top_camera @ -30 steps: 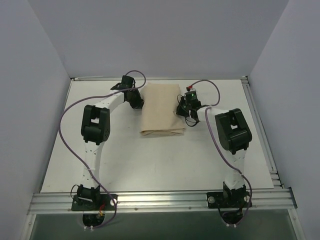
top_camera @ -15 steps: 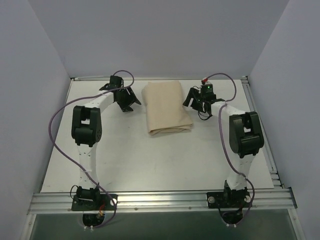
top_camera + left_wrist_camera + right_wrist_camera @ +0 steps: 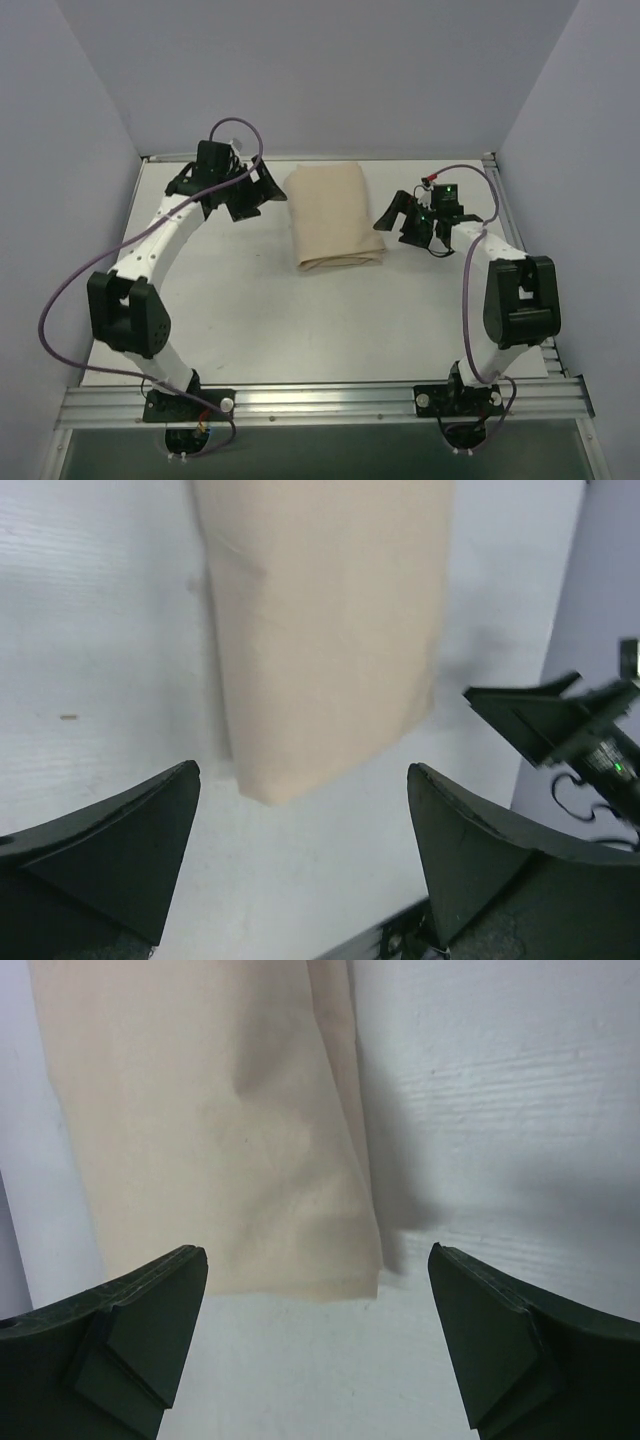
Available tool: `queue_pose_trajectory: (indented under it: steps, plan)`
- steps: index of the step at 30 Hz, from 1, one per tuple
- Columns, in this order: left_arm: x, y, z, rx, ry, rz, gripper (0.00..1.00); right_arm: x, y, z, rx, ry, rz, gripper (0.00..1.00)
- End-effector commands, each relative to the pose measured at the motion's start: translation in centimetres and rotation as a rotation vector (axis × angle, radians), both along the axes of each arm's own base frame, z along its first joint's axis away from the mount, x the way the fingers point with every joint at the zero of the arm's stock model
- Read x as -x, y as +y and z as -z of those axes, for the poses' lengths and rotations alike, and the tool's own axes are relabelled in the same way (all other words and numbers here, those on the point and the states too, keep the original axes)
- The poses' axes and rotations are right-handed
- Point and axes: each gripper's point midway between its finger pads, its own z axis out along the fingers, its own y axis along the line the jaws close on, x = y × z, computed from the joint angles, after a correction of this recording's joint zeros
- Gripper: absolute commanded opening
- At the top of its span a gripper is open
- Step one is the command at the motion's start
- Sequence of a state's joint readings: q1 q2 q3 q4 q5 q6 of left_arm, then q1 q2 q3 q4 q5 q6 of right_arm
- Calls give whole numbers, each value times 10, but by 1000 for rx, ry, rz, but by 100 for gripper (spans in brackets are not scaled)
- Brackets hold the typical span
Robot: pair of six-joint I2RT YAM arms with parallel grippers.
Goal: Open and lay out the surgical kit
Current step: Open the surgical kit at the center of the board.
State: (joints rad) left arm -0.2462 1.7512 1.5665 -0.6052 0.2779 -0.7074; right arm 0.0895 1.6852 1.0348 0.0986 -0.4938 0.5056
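A white rectangular surface (image 3: 250,320) fills the overhead view, closed in by plain pale walls (image 3: 320,70) at the left, right and far sides and by a metal rail (image 3: 320,400) along the near edge. A large beige folded cloth wrap (image 3: 332,215) lies flat on the far middle of the surface, its long side running from far to near, with the near end slightly wider and skewed to the right. Bare surface stretches from its near end to the rail, and wide strips lie open on both sides. The left arm (image 3: 160,240) rises from its base at the near left, bends at a black elbow by the left edge and reaches far and rightward. The right arm (image 3: 520,300) rises from the near right, bends at a black elbow by the right edge and reaches far and leftward. The left hand (image 3: 262,198) sits just beside the wrap's far left corner, its two black fingers (image 3: 120,850) spread wide with nothing between them. Its wrist camera looks down on the wrap (image 3: 320,620) ahead of the fingers. The right hand (image 3: 398,225) is near the wrap's right edge, with a gap of bare surface between them. Its fingers (image 3: 500,1350) are also spread wide and grip nothing, with the wrap's corner (image 3: 200,1120) ahead of them. Neither hand touches the surface. A thin purple cable (image 3: 60,310) loops along each arm.
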Motion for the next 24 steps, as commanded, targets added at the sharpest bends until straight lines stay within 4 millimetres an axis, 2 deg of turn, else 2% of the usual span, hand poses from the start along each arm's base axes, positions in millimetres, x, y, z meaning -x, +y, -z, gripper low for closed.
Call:
queue_pose_trajectory:
  steps: [1, 3, 5, 6, 7, 9, 10, 13, 16, 20, 24]
  plan:
    - [47, -11, -23, 21, -11, 110, 94, 26, 10, -27, -61, -23, -94, 100]
    - [69, -16, -31, -45, -36, 137, 94, 26, 6, -29, -72, -26, -101, 97]
    - [89, -19, -29, -84, -26, 174, 97, 27, 3, -26, -75, -8, -119, 95]
    - [100, -21, -31, -96, -30, 192, 100, 25, 1, -18, -75, 13, -117, 91]
    - [107, -16, -28, -121, -21, 197, 92, 30, 2, -14, -86, 49, -126, 88]
    - [117, -12, -35, -116, -43, 203, 86, 30, 2, -5, -93, 72, -129, 84]
    - [121, -11, -34, -116, -44, 211, 77, 31, 2, -2, -93, 80, -121, 83]
    - [128, -13, -45, -99, -76, 221, 61, 25, -1, 1, -86, 56, -101, 80]
    - [127, -16, -50, -89, -97, 225, 57, 27, 4, 13, -118, 75, -115, 75]
    - [123, -25, -58, -81, -106, 262, 52, 24, 8, 17, -151, 85, -110, 67]
    - [117, -33, -56, -79, -89, 289, 49, 27, 10, 28, -170, 128, -106, 59]
